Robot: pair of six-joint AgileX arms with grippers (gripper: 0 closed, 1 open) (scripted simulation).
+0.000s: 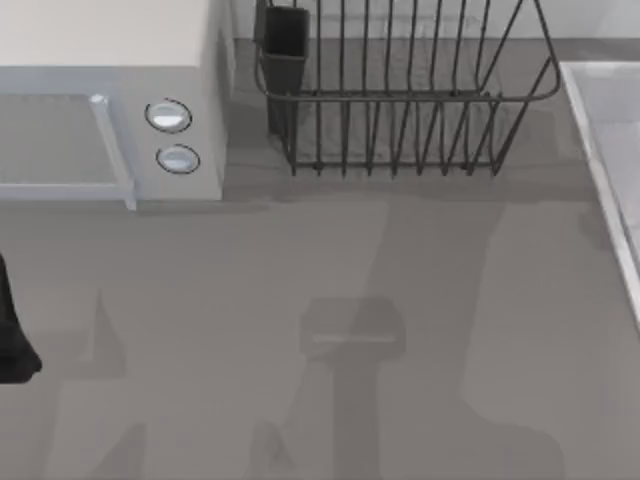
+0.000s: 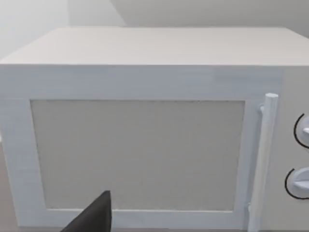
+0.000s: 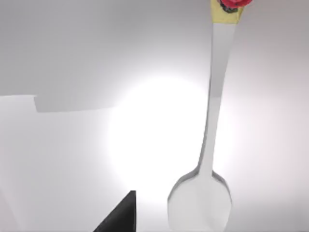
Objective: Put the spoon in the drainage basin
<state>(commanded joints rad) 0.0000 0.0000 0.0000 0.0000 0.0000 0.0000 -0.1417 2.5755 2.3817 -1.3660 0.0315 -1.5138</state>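
Grey tabletop [image 1: 300,260] with dark wire drainage basin [image 1: 400,110] beside white microwave [image 1: 110,110]
White long-handled spoon [image 3: 210,145] is seen from the right wrist; left arm [image 1: 12,330] is parked at left edge; finger states cannot be told.

One microwave [image 1: 110,110] stands at the far left of the surface [image 1: 300,300], with two round knobs [image 1: 168,116] one above the other and one bar handle [image 1: 112,150] on its door; one dark wire dish rack [image 1: 400,100] sits at the far middle, with one dark cup-like holder [image 1: 285,45] on its left end; one pale spoon [image 3: 212,121] shows in the right wrist view, with one red and yellow piece [image 3: 227,9] at its handle end.
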